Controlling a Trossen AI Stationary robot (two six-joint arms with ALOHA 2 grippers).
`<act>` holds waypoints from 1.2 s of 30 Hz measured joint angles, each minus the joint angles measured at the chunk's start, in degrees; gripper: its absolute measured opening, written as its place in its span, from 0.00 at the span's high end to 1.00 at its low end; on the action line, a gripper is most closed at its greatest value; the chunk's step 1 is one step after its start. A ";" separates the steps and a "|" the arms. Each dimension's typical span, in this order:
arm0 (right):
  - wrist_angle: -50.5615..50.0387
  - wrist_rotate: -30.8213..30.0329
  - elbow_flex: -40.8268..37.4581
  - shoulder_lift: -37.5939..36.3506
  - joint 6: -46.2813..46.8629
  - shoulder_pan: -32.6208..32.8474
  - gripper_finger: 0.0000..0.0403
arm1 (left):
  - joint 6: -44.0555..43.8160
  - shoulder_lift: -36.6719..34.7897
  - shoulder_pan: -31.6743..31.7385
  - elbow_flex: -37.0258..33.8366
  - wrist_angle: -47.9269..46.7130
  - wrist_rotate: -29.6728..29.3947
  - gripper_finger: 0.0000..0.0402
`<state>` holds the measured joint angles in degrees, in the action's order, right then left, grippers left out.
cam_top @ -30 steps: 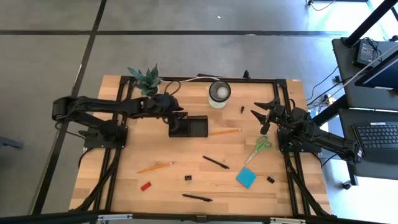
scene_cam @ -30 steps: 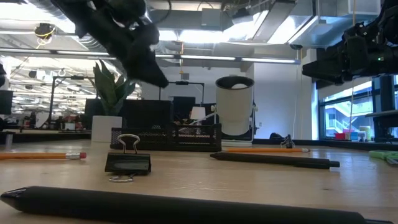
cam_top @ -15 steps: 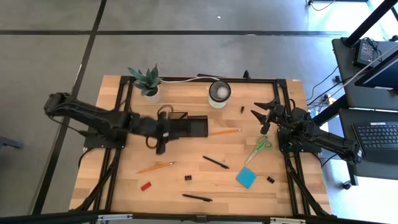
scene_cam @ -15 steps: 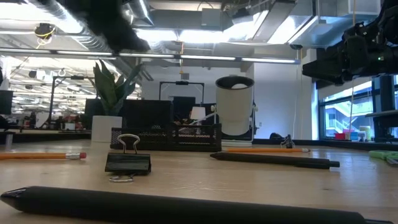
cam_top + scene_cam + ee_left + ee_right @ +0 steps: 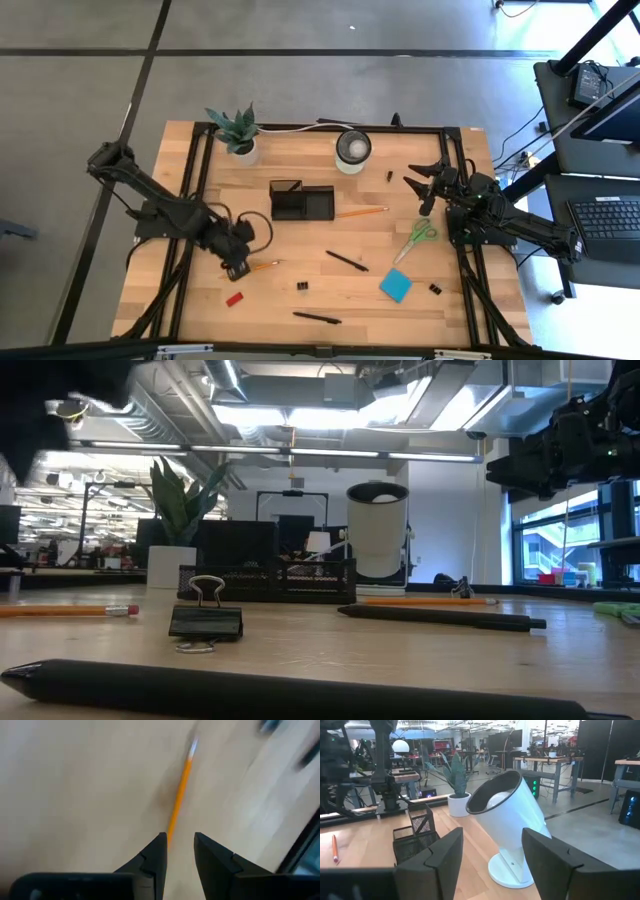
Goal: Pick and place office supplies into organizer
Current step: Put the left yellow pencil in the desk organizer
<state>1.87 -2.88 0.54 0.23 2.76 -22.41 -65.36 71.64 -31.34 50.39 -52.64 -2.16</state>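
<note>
The left arm reaches low across the wooden table, its left gripper pointing down, fingers slightly parted, just above the end of an orange wooden pencil lying between them. Beyond that gripper sits the small black mesh organizer; its contents cannot be made out. The right gripper hovers spread and empty, green-handled scissors just beside it.

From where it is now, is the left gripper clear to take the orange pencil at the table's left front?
Probably yes. The left gripper hangs right over that pencil's end, its fingers apart with the pencil running into the gap. Nothing lies between them; the red eraser sits apart.
</note>
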 joint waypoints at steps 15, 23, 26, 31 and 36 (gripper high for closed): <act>0.60 0.00 0.00 0.00 0.04 -0.02 0.49 | -5.62 18.41 -4.68 3.21 -4.59 16.32 0.72; 0.58 0.00 0.00 0.00 1.57 -0.02 0.49 | -1.46 24.15 -6.76 3.21 -4.57 17.41 0.71; 0.59 0.00 0.00 0.00 1.55 -0.01 0.49 | -1.37 25.77 -7.36 3.21 -4.59 17.32 0.71; 0.59 0.00 0.00 0.00 1.53 -0.02 0.49 | -0.55 28.74 -7.78 3.21 -4.55 17.28 0.71; 0.59 0.00 0.00 0.00 1.53 0.00 0.49 | 4.08 31.27 -7.67 3.48 -4.53 17.72 0.71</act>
<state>2.46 -2.87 0.54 0.23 4.29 -22.42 -61.28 102.91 -39.00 53.87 -57.17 15.56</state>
